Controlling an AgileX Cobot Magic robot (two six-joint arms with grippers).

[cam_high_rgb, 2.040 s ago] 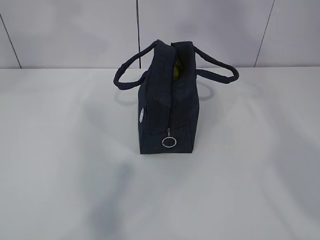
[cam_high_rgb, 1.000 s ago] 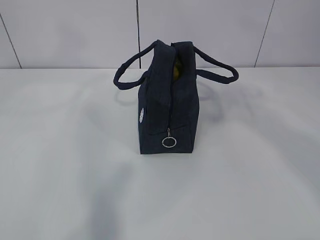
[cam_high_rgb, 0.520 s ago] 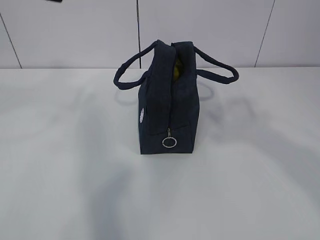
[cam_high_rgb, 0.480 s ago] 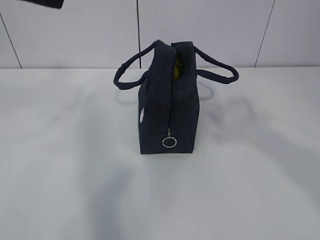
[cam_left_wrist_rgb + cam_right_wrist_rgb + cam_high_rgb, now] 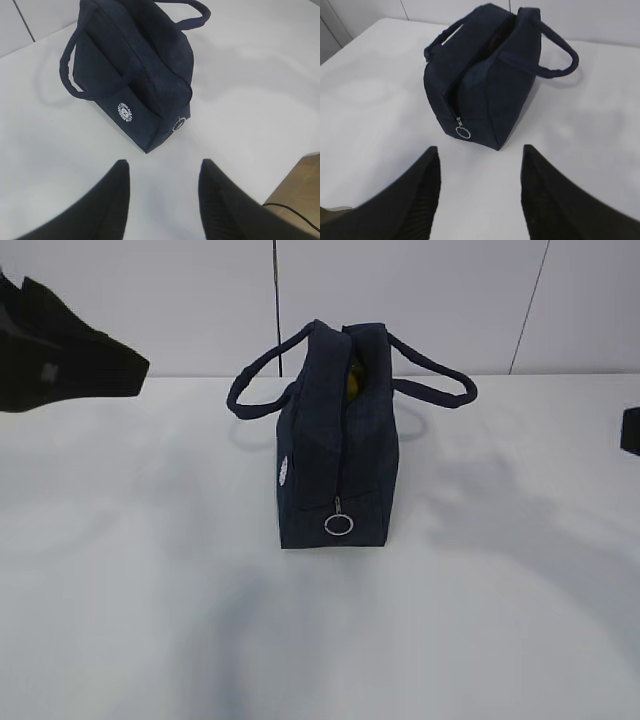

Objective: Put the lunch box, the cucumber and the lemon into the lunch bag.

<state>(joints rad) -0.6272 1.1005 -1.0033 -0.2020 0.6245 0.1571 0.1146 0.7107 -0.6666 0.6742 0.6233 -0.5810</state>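
Note:
The dark navy lunch bag stands upright mid-table, its zipper partly open, the ring pull low on its near end. A yellow bit of the lemon shows in the top opening. The lunch box and the cucumber are hidden. The bag also shows in the left wrist view and the right wrist view. My left gripper is open and empty, above the table left of the bag; it shows at the far left of the exterior view. My right gripper is open and empty, short of the bag's ring end.
The white table runs back to a pale panelled wall. A brown floor and a dark cable show beyond the table edge in the left wrist view. A dark bit of the right arm sits at the right edge.
My left gripper has come into the exterior view from the upper left and moved lower. A bit of the right arm has appeared at the right edge. The bag has not moved.

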